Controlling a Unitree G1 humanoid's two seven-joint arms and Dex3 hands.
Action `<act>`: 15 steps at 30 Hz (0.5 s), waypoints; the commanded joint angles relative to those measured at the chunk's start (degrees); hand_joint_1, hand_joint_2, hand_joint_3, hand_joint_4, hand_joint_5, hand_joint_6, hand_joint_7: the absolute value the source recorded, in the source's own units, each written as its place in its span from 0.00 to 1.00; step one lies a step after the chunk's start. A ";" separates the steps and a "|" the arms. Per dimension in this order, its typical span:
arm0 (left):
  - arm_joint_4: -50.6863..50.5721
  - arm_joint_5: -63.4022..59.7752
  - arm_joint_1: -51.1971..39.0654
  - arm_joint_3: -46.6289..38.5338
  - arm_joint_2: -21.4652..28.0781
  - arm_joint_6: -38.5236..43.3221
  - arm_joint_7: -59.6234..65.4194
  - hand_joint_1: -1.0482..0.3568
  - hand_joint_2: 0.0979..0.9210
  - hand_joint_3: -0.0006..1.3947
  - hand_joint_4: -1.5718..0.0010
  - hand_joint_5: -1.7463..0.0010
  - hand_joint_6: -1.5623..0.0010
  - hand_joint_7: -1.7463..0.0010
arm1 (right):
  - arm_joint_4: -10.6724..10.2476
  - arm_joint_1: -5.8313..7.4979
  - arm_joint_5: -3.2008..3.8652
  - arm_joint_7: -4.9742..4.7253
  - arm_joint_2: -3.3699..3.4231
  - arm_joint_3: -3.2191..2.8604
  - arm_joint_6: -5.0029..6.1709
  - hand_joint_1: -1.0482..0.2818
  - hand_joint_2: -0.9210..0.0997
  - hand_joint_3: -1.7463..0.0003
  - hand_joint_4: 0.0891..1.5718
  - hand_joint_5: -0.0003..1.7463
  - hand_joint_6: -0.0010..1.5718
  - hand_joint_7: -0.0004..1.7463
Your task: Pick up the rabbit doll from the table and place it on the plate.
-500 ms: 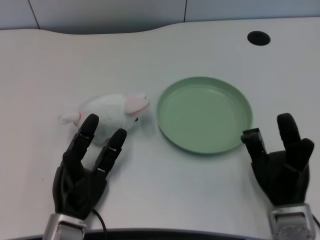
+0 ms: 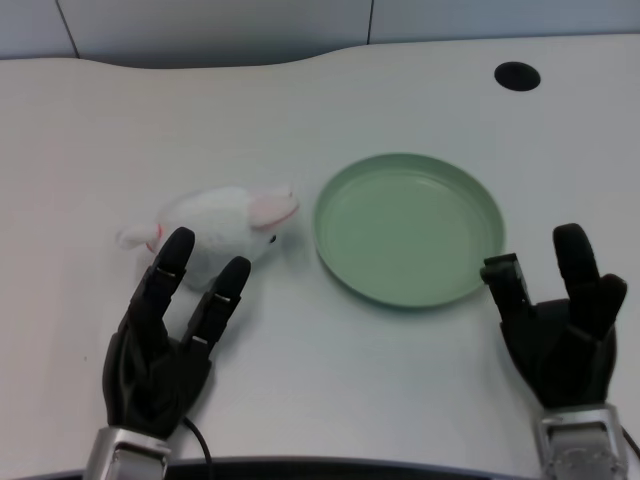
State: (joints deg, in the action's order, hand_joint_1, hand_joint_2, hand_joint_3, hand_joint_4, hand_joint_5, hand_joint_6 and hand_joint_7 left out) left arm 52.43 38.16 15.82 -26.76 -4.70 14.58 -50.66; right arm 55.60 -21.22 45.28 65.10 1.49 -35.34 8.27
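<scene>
A white rabbit doll [image 2: 222,225] with a pink ear lies on the table left of centre, its head towards a green plate [image 2: 410,228]. The plate holds nothing and sits a short gap to the doll's right. My left hand [image 2: 168,342] is just in front of the doll, fingers spread and stretched forward; their tips overlap the doll's near edge, and nothing is held. My right hand [image 2: 562,325] rests in front of the plate's right side, fingers up.
A round black hole [image 2: 517,75] is set in the table at the far right. The table's curved far edge [image 2: 200,62] runs along the top, with a grey wall behind it.
My left hand has slipped slightly left and back towards me. The doll and the plate have not moved.
</scene>
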 commanded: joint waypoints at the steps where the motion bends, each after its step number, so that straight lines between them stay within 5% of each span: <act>1: 0.12 -0.25 -1.11 -0.33 -0.66 -0.10 0.44 0.17 1.00 0.25 0.65 0.98 0.69 1.00 | 0.74 0.72 0.08 0.23 0.76 -0.23 0.10 0.31 0.00 0.84 0.41 0.66 0.67 0.00; 15: 0.39 -0.34 -1.48 -0.27 -0.83 -0.22 0.09 0.17 1.00 0.25 0.65 0.99 0.69 1.00 | -0.88 2.17 0.06 -0.20 1.69 -0.38 0.65 0.31 0.00 0.83 0.42 0.65 0.67 0.01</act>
State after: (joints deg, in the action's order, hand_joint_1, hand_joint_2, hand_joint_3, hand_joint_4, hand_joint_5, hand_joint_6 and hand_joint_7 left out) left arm 52.31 38.04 15.73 -26.79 -4.69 14.60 -50.58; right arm 54.55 -20.78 45.27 65.09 2.47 -35.60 8.98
